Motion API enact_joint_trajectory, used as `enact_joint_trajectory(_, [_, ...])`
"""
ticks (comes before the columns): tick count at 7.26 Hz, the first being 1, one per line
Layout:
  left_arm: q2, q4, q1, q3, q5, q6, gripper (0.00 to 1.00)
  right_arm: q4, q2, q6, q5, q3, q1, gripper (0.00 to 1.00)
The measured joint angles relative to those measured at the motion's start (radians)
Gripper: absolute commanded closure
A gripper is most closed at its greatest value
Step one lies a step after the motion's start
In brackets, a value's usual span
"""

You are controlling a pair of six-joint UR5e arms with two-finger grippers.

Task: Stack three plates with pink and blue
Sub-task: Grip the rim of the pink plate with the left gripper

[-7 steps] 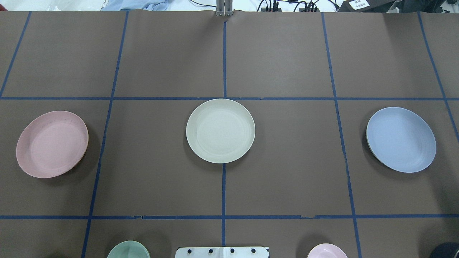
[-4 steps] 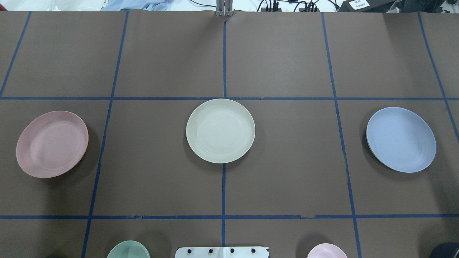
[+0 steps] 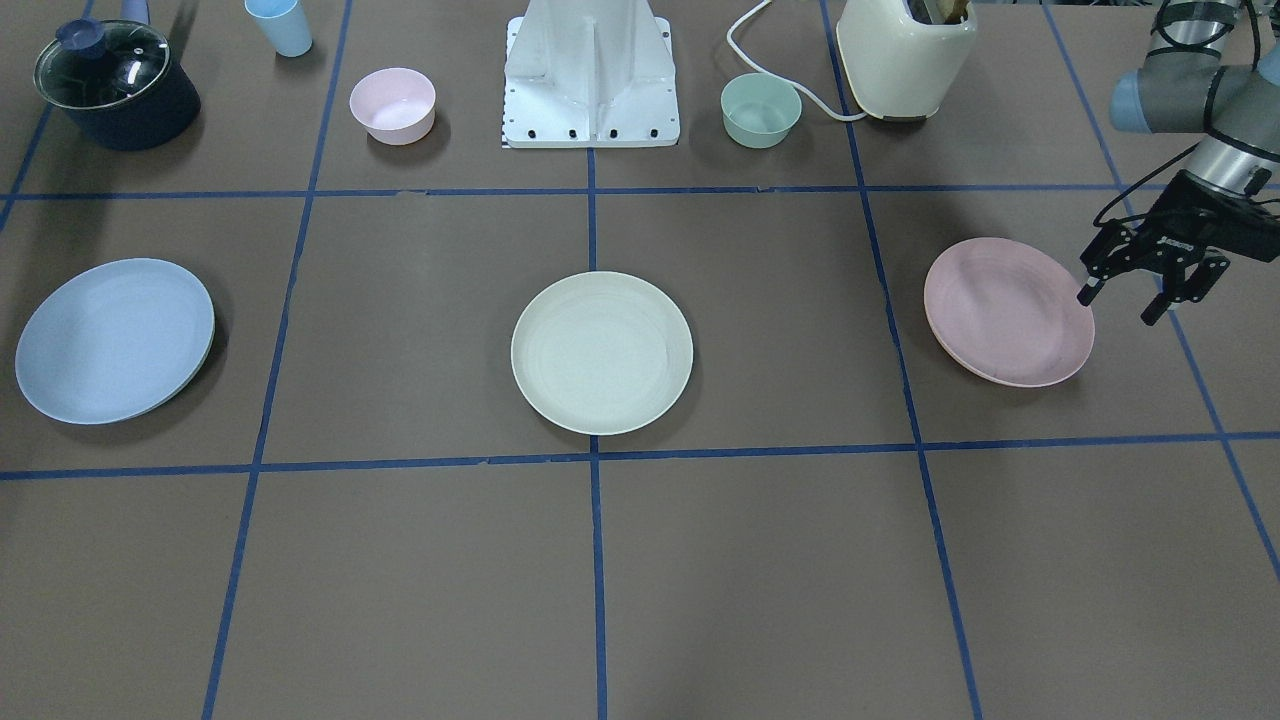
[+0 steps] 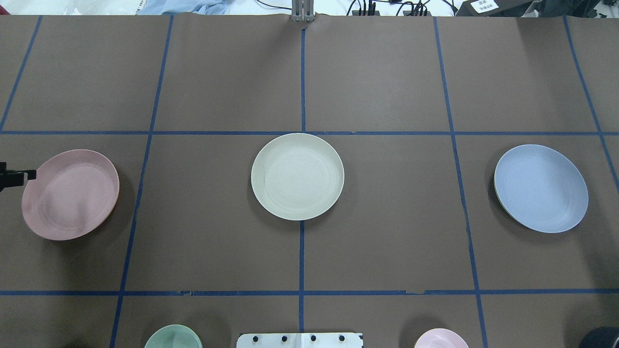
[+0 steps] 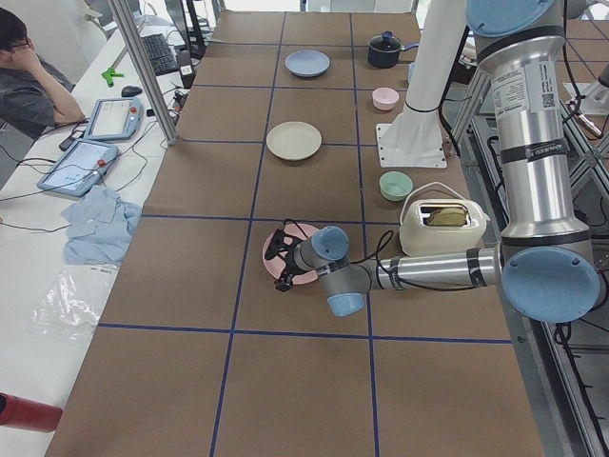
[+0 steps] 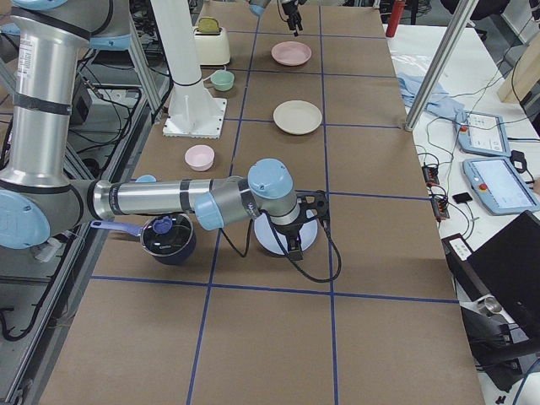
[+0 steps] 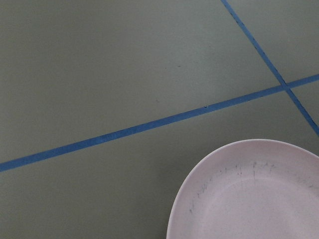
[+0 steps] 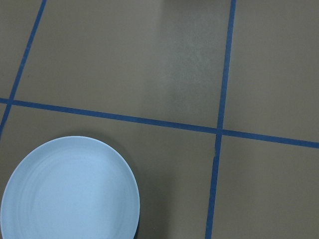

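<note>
Three plates lie apart in a row on the brown table: pale pink (image 3: 1005, 310) (image 4: 70, 194), cream (image 3: 601, 352) (image 4: 297, 176) and pale blue (image 3: 113, 340) (image 4: 540, 188). My left gripper (image 3: 1118, 308) is open and empty, hovering just off the pink plate's outer edge. One of its fingertips (image 4: 26, 175) shows at the overhead view's left edge. The left wrist view shows the pink plate's rim (image 7: 259, 199). My right gripper (image 6: 305, 221) is over the blue plate (image 8: 70, 189), seen only in the exterior right view, and it is open.
Near the robot base (image 3: 590, 75) stand a small pink bowl (image 3: 392, 104), a small green bowl (image 3: 760, 109), a cream toaster (image 3: 905, 55), a dark lidded pot (image 3: 117, 85) and a blue cup (image 3: 279, 25). Blue tape lines grid the table.
A fingertip of my left gripper has come into the overhead view at the left edge beside the pink plate, and a shadow now falls on that plate. The plates have not moved.
</note>
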Motion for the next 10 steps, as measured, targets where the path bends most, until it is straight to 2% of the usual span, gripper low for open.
enact_joint_trajectory(2, [0.001,0.0,0.087,0.018,0.103,-0.051,0.34,0.0,-0.001,0.0,0.0,-0.001,0.0,0.0])
enact_joint_trajectory(4, [0.005,0.0,0.131,0.034,0.145,-0.057,0.8,0.0,-0.001,0.0,0.0,0.0,0.0,0.0])
enact_joint_trajectory(5, [0.007,0.0,0.143,0.038,0.151,-0.057,1.0,0.0,-0.001,0.0,0.0,0.001,0.0,0.0])
enact_joint_trajectory(8, [0.009,-0.003,0.151,0.023,0.147,-0.051,1.0,0.0,-0.001,0.001,0.0,-0.001,0.0,0.0])
enact_joint_trajectory(10, [0.014,0.001,0.14,-0.057,0.105,-0.056,1.0,0.0,-0.001,0.001,0.0,-0.001,0.0,0.0])
